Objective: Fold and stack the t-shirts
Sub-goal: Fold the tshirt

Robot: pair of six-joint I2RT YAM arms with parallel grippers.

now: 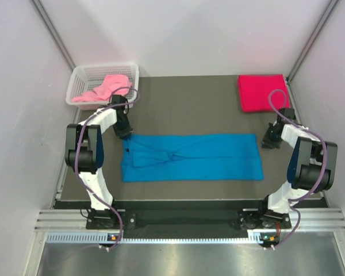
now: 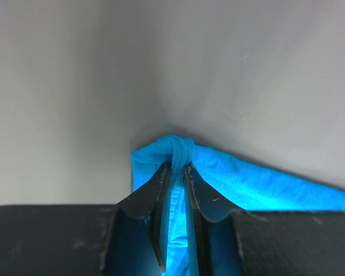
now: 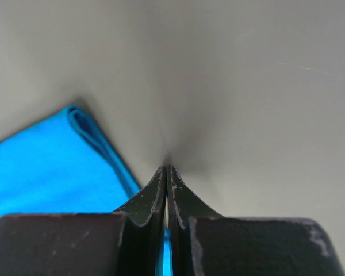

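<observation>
A white plastic mesh basket [image 1: 89,75] sits at the far left corner of the table, its near edge overlapping the dark grey mat [image 1: 190,109] that covers the work surface. The basket has open lattice sides and a rolled rim. Plain white walls close the space in: a back wall [image 1: 190,34], a left wall [image 1: 17,126] and a right wall [image 1: 340,98]. Two slim metal posts run up the far corners, one on the left [image 1: 53,33] and one on the right [image 1: 314,35]. Along the near edge of the mat lies a ribbed aluminium rail [image 1: 190,218], then a white slotted strip [image 1: 184,237], and below that a dull sheet of metal [image 1: 190,260].
</observation>
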